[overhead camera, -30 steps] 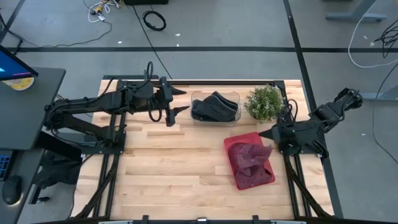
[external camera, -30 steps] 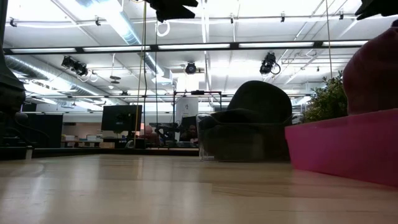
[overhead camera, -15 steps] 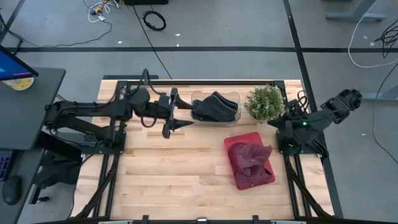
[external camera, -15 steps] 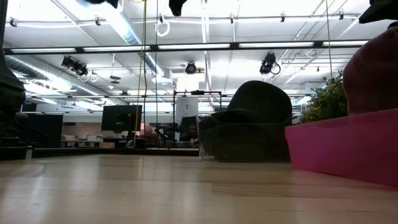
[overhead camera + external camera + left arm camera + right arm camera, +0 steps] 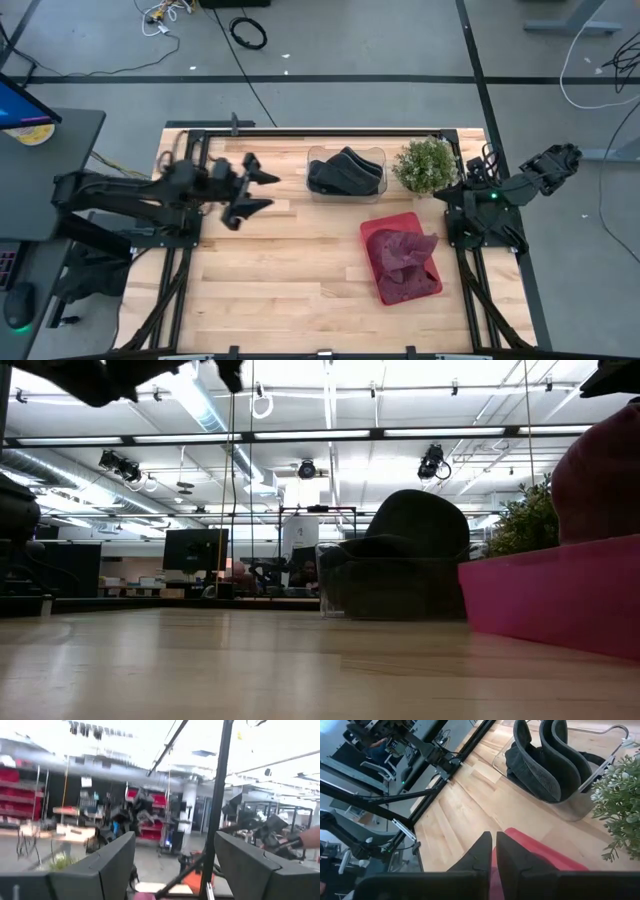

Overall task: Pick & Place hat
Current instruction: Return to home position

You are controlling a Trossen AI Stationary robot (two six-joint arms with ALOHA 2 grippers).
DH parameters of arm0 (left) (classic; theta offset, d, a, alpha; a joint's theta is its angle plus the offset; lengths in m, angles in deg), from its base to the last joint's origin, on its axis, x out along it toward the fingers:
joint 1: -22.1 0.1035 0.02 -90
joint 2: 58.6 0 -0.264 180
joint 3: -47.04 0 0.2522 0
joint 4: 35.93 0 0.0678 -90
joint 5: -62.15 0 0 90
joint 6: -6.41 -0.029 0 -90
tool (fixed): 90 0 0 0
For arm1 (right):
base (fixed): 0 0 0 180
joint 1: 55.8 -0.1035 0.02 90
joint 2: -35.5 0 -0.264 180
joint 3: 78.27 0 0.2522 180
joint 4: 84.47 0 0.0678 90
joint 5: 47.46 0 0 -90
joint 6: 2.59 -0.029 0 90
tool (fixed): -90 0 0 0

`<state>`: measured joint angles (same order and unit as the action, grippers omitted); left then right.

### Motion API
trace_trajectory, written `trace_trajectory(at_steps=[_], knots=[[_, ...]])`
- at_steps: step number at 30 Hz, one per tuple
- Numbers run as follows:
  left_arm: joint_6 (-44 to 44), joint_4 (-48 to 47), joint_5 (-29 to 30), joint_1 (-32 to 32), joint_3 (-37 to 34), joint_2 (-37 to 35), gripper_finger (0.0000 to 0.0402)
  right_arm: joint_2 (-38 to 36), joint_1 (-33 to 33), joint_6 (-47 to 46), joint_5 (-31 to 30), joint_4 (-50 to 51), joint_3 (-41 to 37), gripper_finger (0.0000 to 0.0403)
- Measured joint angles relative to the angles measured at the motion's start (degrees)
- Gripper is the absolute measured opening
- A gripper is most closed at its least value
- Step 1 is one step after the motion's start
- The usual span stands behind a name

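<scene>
Jaws on both arms hold nothing. Those of the left arm (image 5: 150, 190) stand wide apart, and those of the right arm (image 5: 505, 192) are drawn almost together, as its wrist view shows. That suits a job whose sorting looks finished.

Two black caps (image 5: 343, 170) stand on edge, side by side, inside the transparent bin (image 5: 347, 150) at the far side of the counter (image 5: 270, 290). Set upright like that, both fit in the small box. The red cap (image 5: 405, 252) lies crumpled in the red bin (image 5: 373, 230), bulging above its rim. This bin stands nearer the front and a little to the right of the transparent one. A potted plant (image 5: 424, 165) stands just beside the transparent bin on its right, and I cannot tell whether they touch. No cap lies on the bare boards.

The left arm's jaws hang above the counter, to the left of the transparent bin and clear of it. They are high enough that the low view catches only dark shapes at its top edge. That arm's wrist camera looks level into the room rather than down at the boards, which I judge to be a resting pose, not a reach.

The right arm sits folded at the counter's right edge, its jaws pointing mostly sideways, inward over the counter near the plant. With every cap binned, I judge that only parking the arms remains.
</scene>
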<state>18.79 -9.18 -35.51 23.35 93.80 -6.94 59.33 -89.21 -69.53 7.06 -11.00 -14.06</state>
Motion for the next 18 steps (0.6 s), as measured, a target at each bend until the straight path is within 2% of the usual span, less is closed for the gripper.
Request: trace_trajectory(at_steps=[4,11,18], knots=[[-1.8,-3.7,0.3,-0.2,-3.5,-7.7,0.0277,0.0,0.0,0.0,0.0,0.0,0.0,0.0029],[-4.8,-5.4,8.7,-2.9,-12.2,-20.8,0.0277,0.0,0.0,-0.1,0.0,0.0,0.0,0.0029],[-6.8,-5.1,12.4,-6.2,-18.9,-29.8,0.0277,0.0,0.0,-1.6,-0.1,0.0,0.0,0.0029]])
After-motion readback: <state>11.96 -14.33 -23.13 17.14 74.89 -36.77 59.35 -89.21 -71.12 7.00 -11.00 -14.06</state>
